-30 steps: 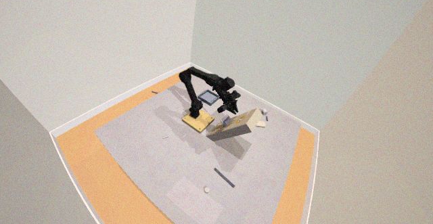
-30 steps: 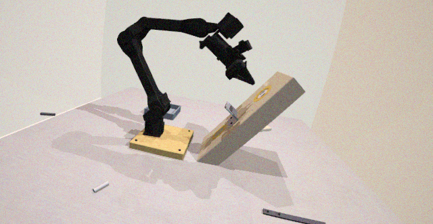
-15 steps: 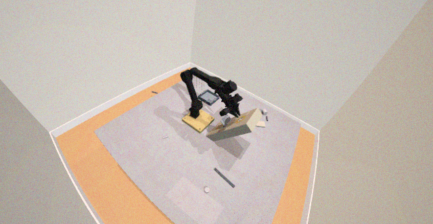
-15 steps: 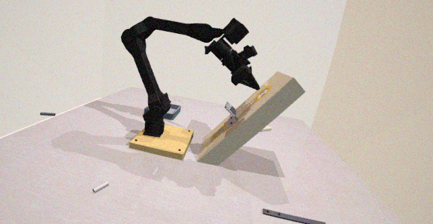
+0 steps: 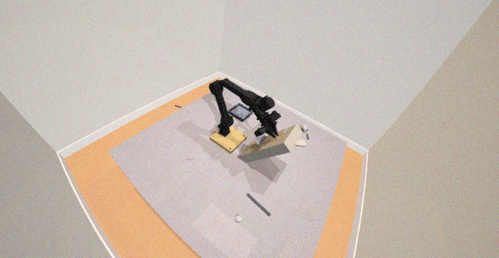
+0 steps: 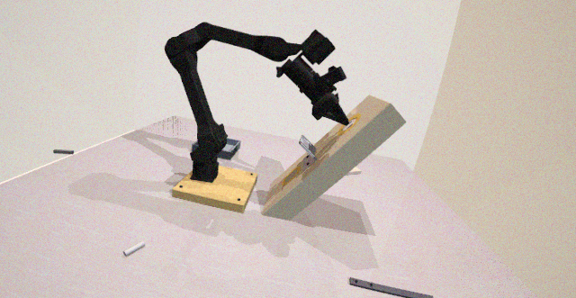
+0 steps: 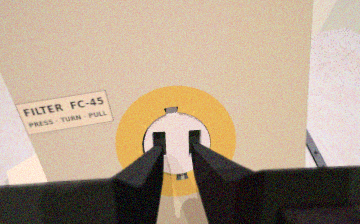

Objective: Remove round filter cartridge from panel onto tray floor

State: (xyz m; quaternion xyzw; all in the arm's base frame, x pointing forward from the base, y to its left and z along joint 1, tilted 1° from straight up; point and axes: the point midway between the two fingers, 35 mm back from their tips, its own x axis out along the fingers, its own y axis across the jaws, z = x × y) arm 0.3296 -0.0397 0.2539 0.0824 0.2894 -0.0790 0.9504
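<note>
The round white cartridge (image 7: pixel 177 125) sits in the tilted service panel (image 5: pixel 269 153) (image 6: pixel 342 167) (image 7: pixel 156 50), inside a yellow ring (image 7: pixel 128 127) (image 6: pixel 358 116). Its two dark slots stand side by side in the wrist view. My gripper (image 5: pixel 277 136) (image 6: pixel 347 123) (image 7: pixel 177 149) points down at the cartridge face, its fingers parted with nothing between them. One fingertip is at each slot, covering the slot's lower part; whether the tips are inside cannot be told. The tray (image 5: pixel 235 117) (image 6: pixel 230 154) lies on the floor behind the arm's base.
A grey lever-like part (image 6: pixel 307 146) sticks out of the panel below the cartridge. The yellow arm base (image 5: pixel 228 140) (image 6: pixel 216 190) stands by the panel's low edge. A dark bar (image 5: pixel 258 204) (image 6: pixel 389 288) and a short white rod (image 6: pixel 134 248) lie on the floor.
</note>
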